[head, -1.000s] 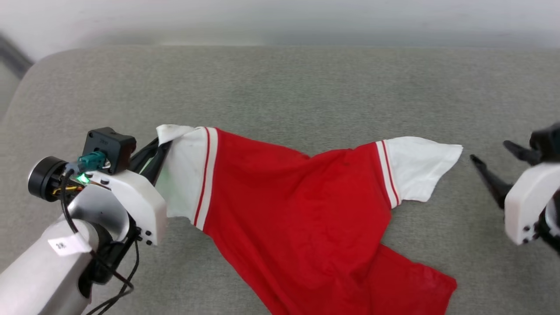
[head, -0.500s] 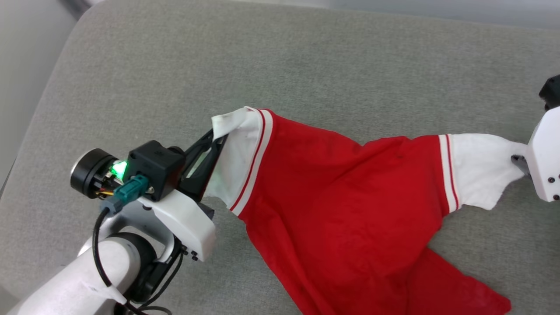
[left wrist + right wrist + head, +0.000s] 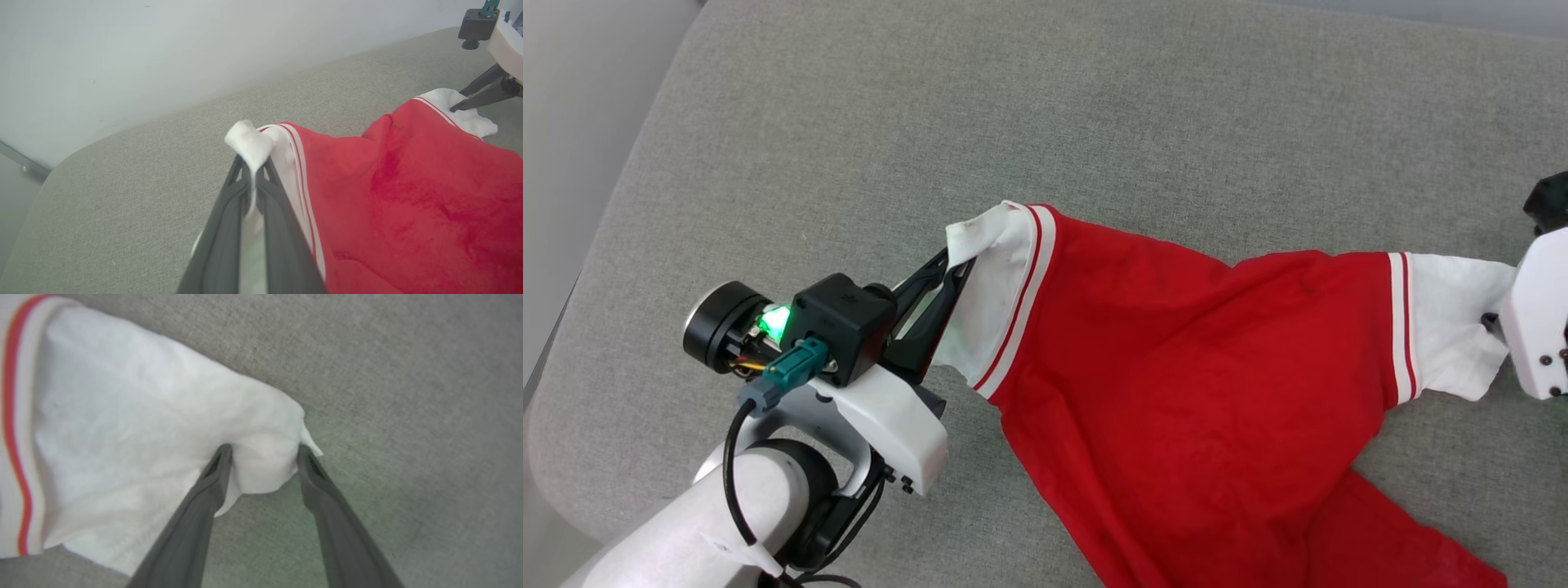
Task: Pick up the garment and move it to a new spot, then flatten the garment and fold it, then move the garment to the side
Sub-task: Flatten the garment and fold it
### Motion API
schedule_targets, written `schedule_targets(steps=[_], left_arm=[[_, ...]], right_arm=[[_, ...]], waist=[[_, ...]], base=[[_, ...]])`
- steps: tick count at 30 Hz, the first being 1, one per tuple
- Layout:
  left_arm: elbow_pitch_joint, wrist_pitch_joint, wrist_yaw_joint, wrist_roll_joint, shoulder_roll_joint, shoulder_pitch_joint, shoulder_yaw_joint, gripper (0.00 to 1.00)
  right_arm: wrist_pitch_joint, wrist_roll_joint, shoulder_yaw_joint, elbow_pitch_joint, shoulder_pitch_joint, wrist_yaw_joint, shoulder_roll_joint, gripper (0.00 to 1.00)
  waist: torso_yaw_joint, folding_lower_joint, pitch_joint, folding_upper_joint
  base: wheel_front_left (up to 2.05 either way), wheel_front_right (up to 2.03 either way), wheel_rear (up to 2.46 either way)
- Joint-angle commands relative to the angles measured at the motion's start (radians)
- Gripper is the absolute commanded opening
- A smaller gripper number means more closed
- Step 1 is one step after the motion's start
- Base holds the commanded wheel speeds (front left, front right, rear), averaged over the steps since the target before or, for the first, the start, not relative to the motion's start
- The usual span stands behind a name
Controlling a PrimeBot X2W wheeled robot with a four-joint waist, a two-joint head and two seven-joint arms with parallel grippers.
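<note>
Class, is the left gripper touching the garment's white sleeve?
Touching. In the left wrist view the left gripper pinches the garment by its white sleeve.

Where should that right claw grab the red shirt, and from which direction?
On the garment, take the bunched tip of the free white sleeve, coming in from its outer end. That tip pokes out past the red body. The right gripper has its open jaws astride it, while the left gripper pinches the other sleeve.
</note>
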Motion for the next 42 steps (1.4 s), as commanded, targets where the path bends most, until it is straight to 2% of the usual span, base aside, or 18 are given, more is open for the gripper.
schedule_targets(steps=[1, 13, 18, 24, 28, 36, 42], left_arm=[[0.005, -0.005, -0.003, 0.003, 0.0, -0.009, 0.0, 0.0], [0.032, -0.018, 0.028, -0.023, 0.056, 0.03, 0.049, 0.0], [0.017, -0.027, 0.047, -0.046, 0.103, 0.066, 0.085, 0.0], [-0.018, -0.044, 0.088, -0.059, 0.17, 0.104, 0.15, 0.0], [-0.047, -0.061, 0.121, -0.071, 0.213, 0.124, 0.206, 0.0], [-0.086, -0.102, 0.163, -0.09, 0.28, 0.15, 0.305, 0.0], [-0.117, -0.135, 0.189, -0.107, 0.321, 0.161, 0.38, 0.0]], right_arm=[[0.006, 0.017, 0.065, 0.045, 0.098, 0.005, 0.022, 0.0], [-0.22, 0.04, 0.069, 0.026, -0.032, 0.003, -0.009, 0.0], [-0.277, 0.059, 0.098, -0.009, -0.057, 0.002, -0.036, 0.0], [-0.341, 0.066, 0.076, -0.075, -0.057, 0.002, -0.075, 0.0], [-0.375, 0.067, 0.042, -0.139, -0.046, 0.002, -0.098, 0.0], [-0.432, 0.061, -0.061, -0.271, -0.03, 0.002, -0.102, 0.0], [-0.465, 0.038, -0.152, -0.374, -0.017, 0.002, -0.072, 0.0]], waist=[[-0.003, 0.0, -0.004, 0.0], [-0.085, 0.0, -0.128, 0.0], [-0.14, 0.0, -0.207, 0.0], [-0.202, 0.0, -0.296, 0.0], [-0.235, 0.0, -0.339, 0.0], [-0.285, 0.0, -0.389, 0.0], [-0.318, 0.0, -0.398, 0.0]], base=[[0.0, 0.0, 0.0], [0.0, 0.0, 0.0], [0.0, 0.0, 0.0], [0.0, 0.0, 0.0], [0.0, 0.0, 0.0], [0.0, 0.0, 0.0], [0.0, 0.0, 0.0]])
